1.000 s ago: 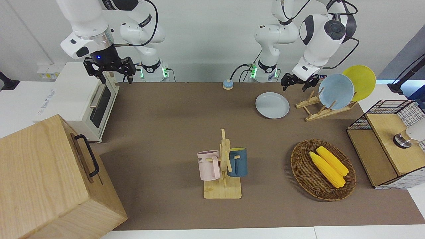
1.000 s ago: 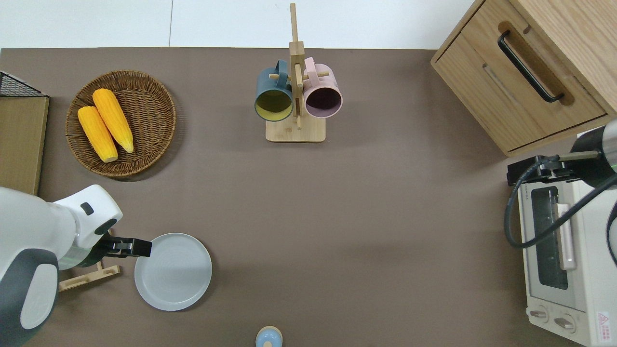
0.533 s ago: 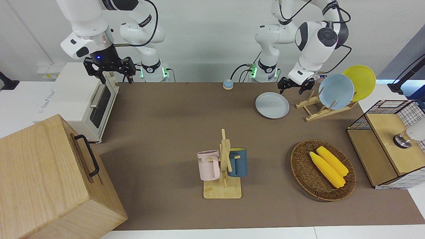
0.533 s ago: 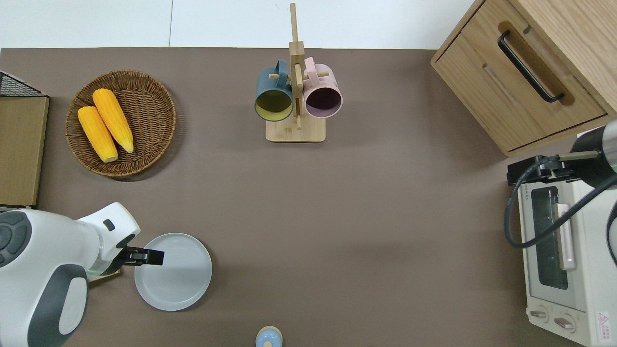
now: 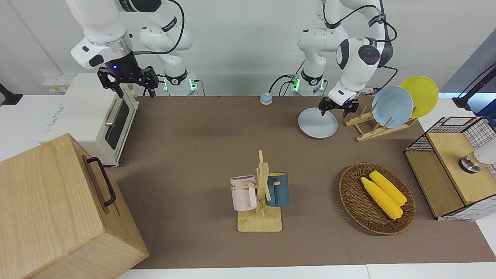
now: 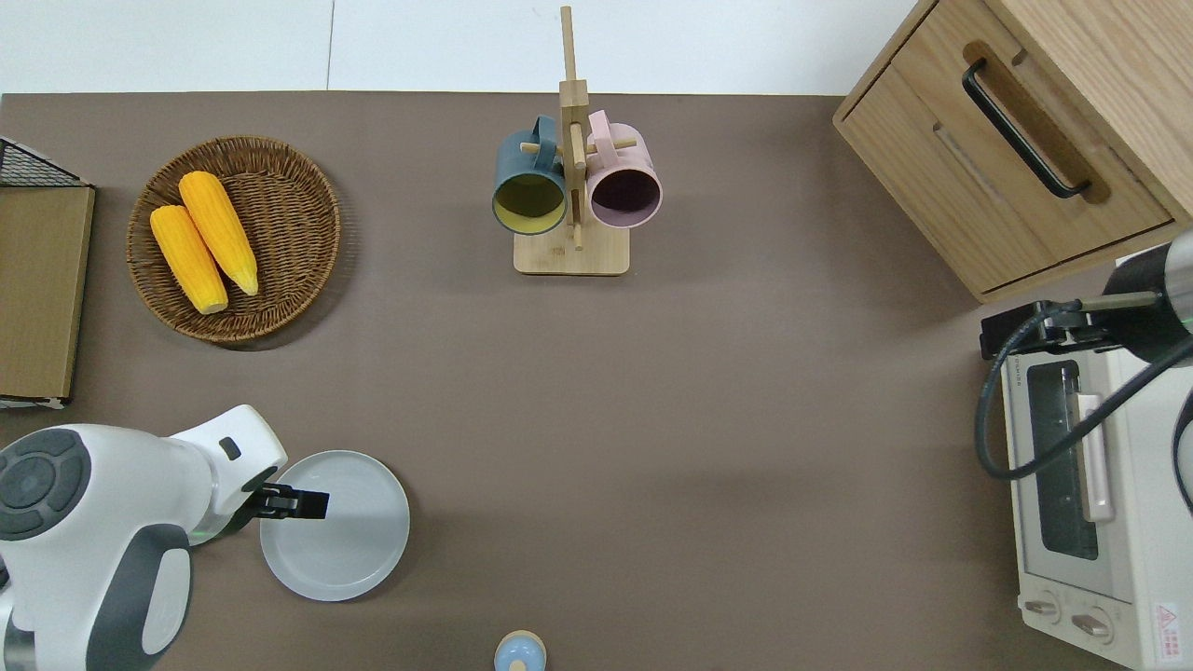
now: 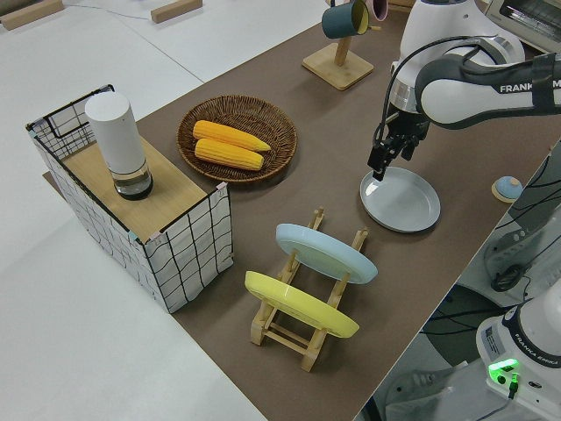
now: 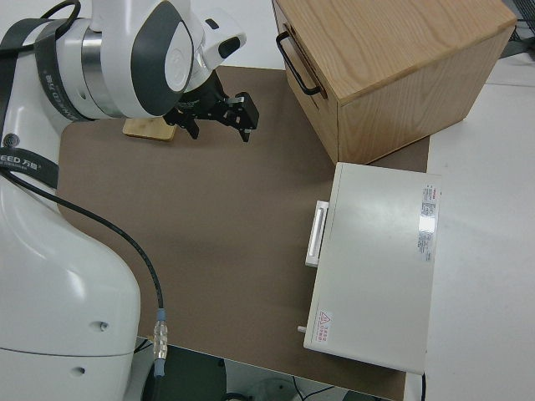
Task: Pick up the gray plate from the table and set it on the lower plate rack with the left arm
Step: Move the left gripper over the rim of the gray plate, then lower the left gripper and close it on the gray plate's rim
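The gray plate (image 5: 317, 123) lies flat on the brown mat, beside the lower plate rack (image 5: 374, 133) and toward the table's middle from it. It also shows in the overhead view (image 6: 349, 540) and the left side view (image 7: 405, 203). My left gripper (image 5: 333, 112) is open and empty. It hangs low over the plate's edge on the rack's side, as the overhead view (image 6: 303, 503) and the left side view (image 7: 379, 168) show. The rack (image 7: 302, 331) holds a light-blue plate (image 5: 392, 106) and a yellow plate (image 5: 420, 95). My right gripper (image 5: 134, 92) is parked and open.
A mug tree (image 5: 261, 193) with a pink and a blue mug stands mid-table. A wicker basket (image 5: 350, 201) holds two corn cobs. A wire crate (image 5: 451, 128) sits at the left arm's end, a toaster oven (image 5: 89, 116) and wooden cabinet (image 5: 50, 209) at the right arm's end. A small blue knob (image 5: 266, 98) lies near the robots.
My left gripper has moved from over the rack's end toward the table's middle and down, and now hangs over the gray plate's edge. The plate and the right arm have not moved.
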Robot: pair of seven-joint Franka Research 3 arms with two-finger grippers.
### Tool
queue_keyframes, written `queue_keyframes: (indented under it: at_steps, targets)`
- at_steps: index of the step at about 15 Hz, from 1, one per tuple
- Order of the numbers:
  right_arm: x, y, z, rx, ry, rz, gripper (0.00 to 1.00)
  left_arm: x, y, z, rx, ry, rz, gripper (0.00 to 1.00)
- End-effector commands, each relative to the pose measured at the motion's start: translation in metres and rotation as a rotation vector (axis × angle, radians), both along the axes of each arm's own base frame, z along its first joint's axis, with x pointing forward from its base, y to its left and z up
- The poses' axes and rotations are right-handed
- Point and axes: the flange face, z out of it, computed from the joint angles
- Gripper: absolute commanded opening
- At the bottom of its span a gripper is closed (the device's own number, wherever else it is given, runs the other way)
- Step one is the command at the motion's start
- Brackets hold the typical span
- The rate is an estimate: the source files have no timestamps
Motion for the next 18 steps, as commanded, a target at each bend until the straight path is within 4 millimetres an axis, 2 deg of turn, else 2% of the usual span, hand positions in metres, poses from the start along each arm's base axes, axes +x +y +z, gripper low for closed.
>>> queue_keyframes:
  at_steps: [1, 5, 11, 18]
  targets:
    - [0.000, 0.001, 0.003, 0.003, -0.005, -0.003, 0.983, -0.002, -0.006, -0.021, 0.010, -0.033, -0.052, 1.00]
    - [0.000, 0.001, 0.003, 0.003, -0.005, -0.003, 0.983, 0.010, -0.004, -0.050, 0.001, -0.034, -0.104, 1.00]
    - [0.000, 0.001, 0.003, 0.003, -0.005, -0.003, 0.983, 0.013, -0.004, -0.049, 0.008, -0.055, -0.148, 1.00]
    - [0.000, 0.001, 0.003, 0.003, -0.004, -0.003, 0.983, 0.023, 0.005, -0.066, -0.001, -0.085, -0.244, 1.00]
